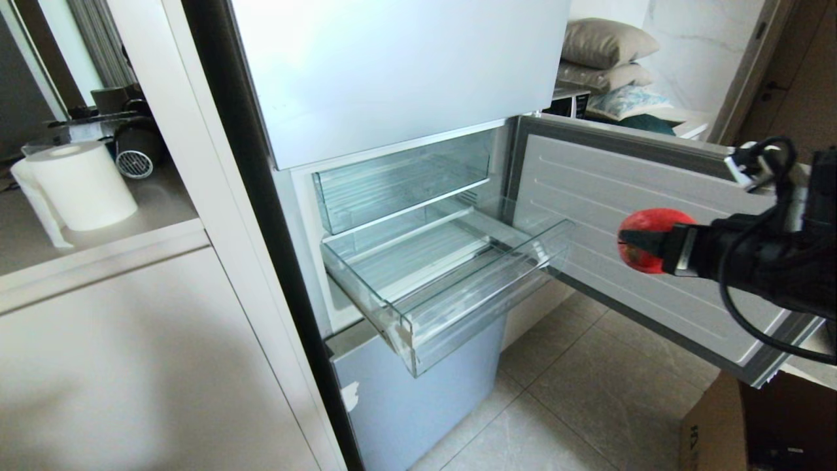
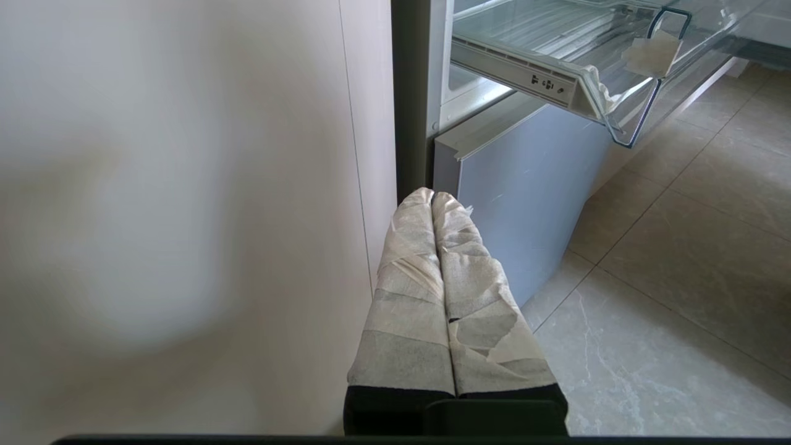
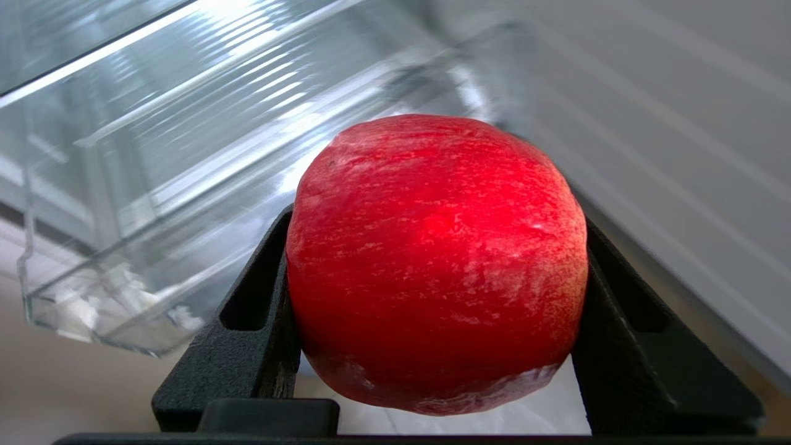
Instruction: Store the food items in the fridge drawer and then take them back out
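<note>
Round glossy red fruit [image 1: 644,226] pinched in right gripper [image 1: 647,243] jaws.
Held beside pulled-out clear ribbed plastic fridge drawer [image 1: 458,314]; left gripper [image 2: 432,201] jaws pressed together.

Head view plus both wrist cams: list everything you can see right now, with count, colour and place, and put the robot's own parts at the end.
red fruit: one, glossy red, held in the air beside the open door, right of the drawer
fridge drawer: one, clear plastic, pulled out, nothing in it
upper bin: one, clear, pushed in above the drawer
fridge door: one, white inside, swung open to the right
paper roll: one, white, on the shelf at left
pillows: a stack, beige and patterned, behind the fridge
cardboard box: one, brown, on the floor at lower right
right gripper: black, closed on the fruit
left gripper: tape-wrapped fingers together, low by the cabinet
</note>
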